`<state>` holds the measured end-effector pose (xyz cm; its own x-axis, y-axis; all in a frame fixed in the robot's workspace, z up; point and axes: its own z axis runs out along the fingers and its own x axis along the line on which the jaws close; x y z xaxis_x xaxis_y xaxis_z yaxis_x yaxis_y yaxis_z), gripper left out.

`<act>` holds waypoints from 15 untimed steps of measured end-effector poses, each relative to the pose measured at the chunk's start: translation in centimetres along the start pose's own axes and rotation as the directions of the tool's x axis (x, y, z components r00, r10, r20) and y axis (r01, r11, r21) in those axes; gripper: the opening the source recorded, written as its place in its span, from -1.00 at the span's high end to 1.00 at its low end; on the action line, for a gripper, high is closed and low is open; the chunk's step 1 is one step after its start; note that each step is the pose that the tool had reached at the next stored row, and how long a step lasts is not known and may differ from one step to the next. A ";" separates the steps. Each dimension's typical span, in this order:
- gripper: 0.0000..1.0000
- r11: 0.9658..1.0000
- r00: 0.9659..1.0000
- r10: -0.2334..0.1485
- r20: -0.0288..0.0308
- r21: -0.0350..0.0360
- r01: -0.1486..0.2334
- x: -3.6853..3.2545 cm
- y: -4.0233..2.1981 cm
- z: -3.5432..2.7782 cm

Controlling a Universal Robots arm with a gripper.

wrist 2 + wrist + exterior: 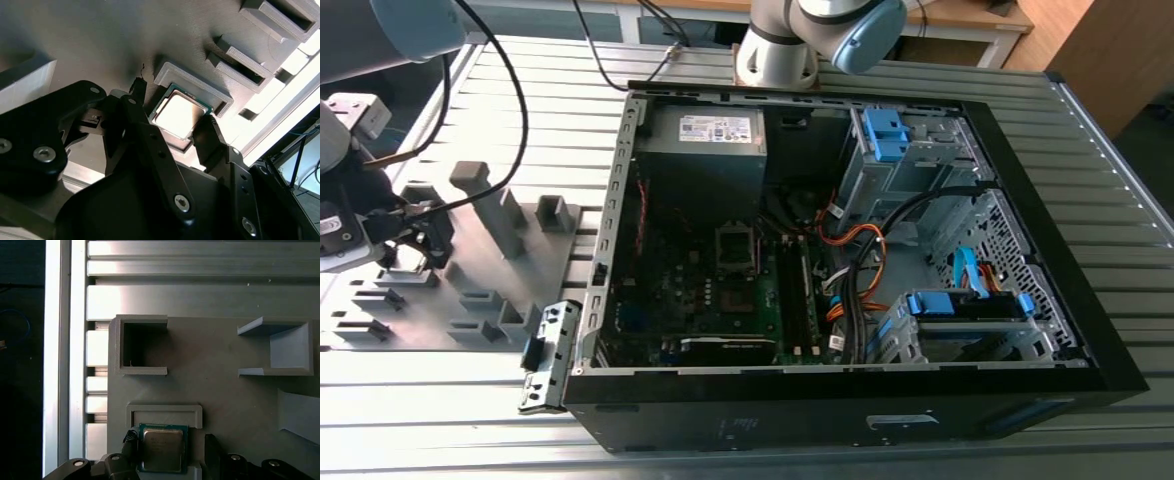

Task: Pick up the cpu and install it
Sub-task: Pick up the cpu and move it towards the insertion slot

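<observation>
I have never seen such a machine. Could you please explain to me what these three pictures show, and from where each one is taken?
This is a robot arm working beside an open computer case on a metal table. The exterior view comes from a camera off the arm. Both wrist views come from cameras riding on the arm, looking along its gripper. The gripper is the black two-fingered claw. It is over a grey holder plate, fingers open on either side of the cpu, the small silver square chip lying in its holder. Nothing is held.
</observation>
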<state>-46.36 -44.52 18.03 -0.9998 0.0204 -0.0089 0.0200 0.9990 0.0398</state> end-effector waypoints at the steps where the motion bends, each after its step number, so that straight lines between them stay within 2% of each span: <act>1: -0.29 1.000 1.000 0.000 0.000 0.000 0.000 0.00 0.00 0.00; 7: -0.29 1.000 1.000 -0.001 0.000 0.000 0.001 0.00 0.00 0.00; 11: -0.29 0.999 0.999 -0.032 -0.001 -0.003 0.032 0.01 0.00 0.00; 15: -0.29 0.999 0.999 -0.036 -0.002 -0.003 0.036 0.01 0.00 0.01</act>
<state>-46.37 -44.52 18.02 -0.9998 -0.0161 -0.0088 -0.0165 0.9990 0.0425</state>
